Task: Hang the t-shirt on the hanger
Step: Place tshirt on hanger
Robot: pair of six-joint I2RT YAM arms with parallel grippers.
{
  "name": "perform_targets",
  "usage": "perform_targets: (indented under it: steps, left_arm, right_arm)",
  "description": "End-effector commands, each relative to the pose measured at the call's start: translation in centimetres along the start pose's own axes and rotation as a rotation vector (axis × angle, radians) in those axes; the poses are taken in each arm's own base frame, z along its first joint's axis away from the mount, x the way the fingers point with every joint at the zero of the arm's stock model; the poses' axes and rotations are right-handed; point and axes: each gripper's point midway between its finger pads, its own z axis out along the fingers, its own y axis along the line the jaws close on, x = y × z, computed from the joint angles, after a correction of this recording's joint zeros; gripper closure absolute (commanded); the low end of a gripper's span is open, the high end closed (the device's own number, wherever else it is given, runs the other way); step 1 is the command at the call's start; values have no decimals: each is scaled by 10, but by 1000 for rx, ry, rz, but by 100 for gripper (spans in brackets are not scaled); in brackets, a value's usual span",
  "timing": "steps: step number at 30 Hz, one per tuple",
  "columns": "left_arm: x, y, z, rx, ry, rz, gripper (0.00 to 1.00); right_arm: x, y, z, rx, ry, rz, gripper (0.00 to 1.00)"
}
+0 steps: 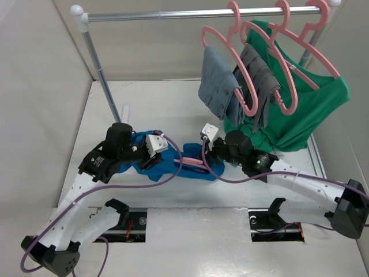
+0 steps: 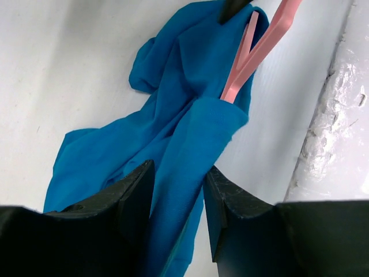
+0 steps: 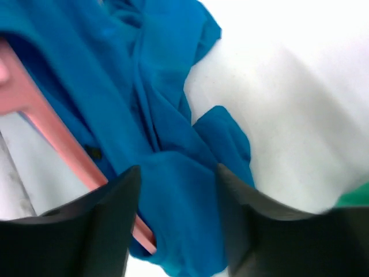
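Top view: the blue t-shirt (image 1: 196, 172) is held crumpled above the table (image 1: 230, 196), the hanger (image 1: 193, 160) partly inside it. Left wrist: the left gripper (image 2: 179, 179) pinches a soft fold (limp, light; take it by the hems). Right wrist: the right gripper (image 3: 177, 190) has its jaws parted, seemingly holding nothing.

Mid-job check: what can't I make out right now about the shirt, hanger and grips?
- Hanger hook: the top view shows only a short pink stretch between cloth and the right arm; the left wrist view cuts it off at the top edge.
- T-shirt neck opening: bunched folds hide it in all views.
- Left gripper jaws: in the top view, hidden beneath its own wrist.
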Motion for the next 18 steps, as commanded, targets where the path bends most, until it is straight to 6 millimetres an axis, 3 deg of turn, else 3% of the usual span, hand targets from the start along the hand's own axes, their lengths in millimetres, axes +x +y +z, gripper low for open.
perform_targets:
  steps: [1, 4, 12, 16, 18]
  left_arm:
    - [-22, -2, -5, 12, -81, 53, 100]
    - [-24, 0, -5, 6, -90, 60, 100]
    - [-22, 8, 2, 2, -86, 47, 100]
    - [-25, 5, 4, 27, -102, 38, 100]
    - [-26, 3, 4, 39, -109, 39, 100]
  right_arm:
    - [-43, 14, -14, -97, -91, -109, 27]
    - [-37, 19, -26, -138, -61, -174, 22]
    - [-25, 52, -57, -297, -165, -228, 22]
    - [-19, 60, -55, -329, -233, -234, 22]
    - [-15, 60, -42, -330, -228, -232, 22]
